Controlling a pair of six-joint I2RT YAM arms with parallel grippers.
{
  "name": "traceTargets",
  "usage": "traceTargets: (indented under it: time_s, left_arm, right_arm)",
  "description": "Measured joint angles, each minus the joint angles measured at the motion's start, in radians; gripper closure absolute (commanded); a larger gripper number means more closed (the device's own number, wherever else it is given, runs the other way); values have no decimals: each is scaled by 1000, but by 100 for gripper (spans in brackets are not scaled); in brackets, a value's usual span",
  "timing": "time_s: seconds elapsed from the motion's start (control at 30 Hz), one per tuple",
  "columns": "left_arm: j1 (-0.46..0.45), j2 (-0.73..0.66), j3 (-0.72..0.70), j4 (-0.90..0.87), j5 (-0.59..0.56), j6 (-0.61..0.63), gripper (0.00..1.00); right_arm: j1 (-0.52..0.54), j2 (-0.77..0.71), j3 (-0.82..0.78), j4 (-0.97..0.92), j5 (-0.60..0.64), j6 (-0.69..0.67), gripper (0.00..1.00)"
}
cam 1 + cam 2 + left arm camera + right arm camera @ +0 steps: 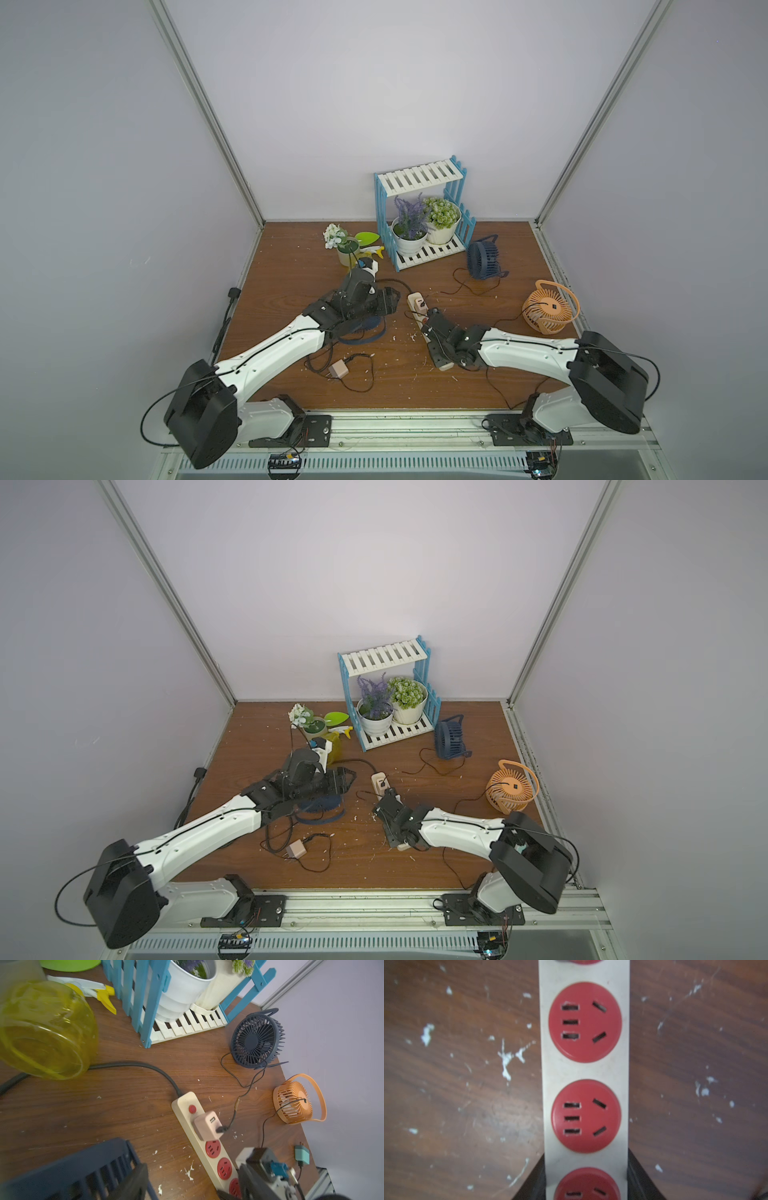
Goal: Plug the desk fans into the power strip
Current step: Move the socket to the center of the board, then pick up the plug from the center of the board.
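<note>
The cream power strip (413,298) (182,1103) lies across the table's middle, and a pink adapter (206,1126) sits in its first red socket. A thin cord runs from that adapter to the dark blue fan (482,257) (256,1040). My right gripper (436,332) (586,1159) straddles the strip, its fingers (537,1178) pressed against both sides. An orange fan (548,309) stands at the right, with a teal adapter (302,1155) lying loose near it. My left gripper (392,302) (180,1190) hangs open left of the strip, above another blue fan (77,328) (83,1167).
A blue-and-white shelf (419,178) with two potted plants stands at the back. A yellow spray bottle (45,1028) and a small flower pot (336,237) are left of it. A loose pink adapter (338,369) with tangled cord lies near the front. The strip's thick black cord (145,1066) runs left.
</note>
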State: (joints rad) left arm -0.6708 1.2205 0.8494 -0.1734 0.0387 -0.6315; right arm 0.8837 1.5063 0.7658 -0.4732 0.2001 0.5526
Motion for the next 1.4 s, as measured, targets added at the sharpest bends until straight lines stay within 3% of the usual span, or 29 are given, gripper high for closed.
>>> traceTargets:
  time_s: [0.2,0.4,0.53,0.7,0.83,0.97,1.2,1.4]
  left_arm:
    - [0,-114,-41,-161,-40,-18,28]
    - [0,-229,-48,-415,-48,-66,28]
    - [0,-333,-50,-587,-61,-153,26]
    - [0,-423,-125,-721,-65,-292,21]
    - [0,-397,-191,-780,-68,-378,22]
    - [0,-321,-192,-789,-88,-420,29]
    - [2,-196,-144,-748,-108,-412,31]
    - [3,-171,-217,-682,-100,-432,29]
  right_arm:
    - [-75,159,160,32,-30,-92,51]
    - [-116,225,195,169,-35,-139,24]
    - [-119,176,176,186,-35,-153,15]
    - [-122,-48,93,174,-26,-153,9]
    - [-141,-237,35,176,-13,-153,7]
    - [-178,-367,-37,175,-4,-153,6]
    - [-204,-410,-122,172,-13,-144,6]
    - [-205,-432,-148,172,-22,-125,6]
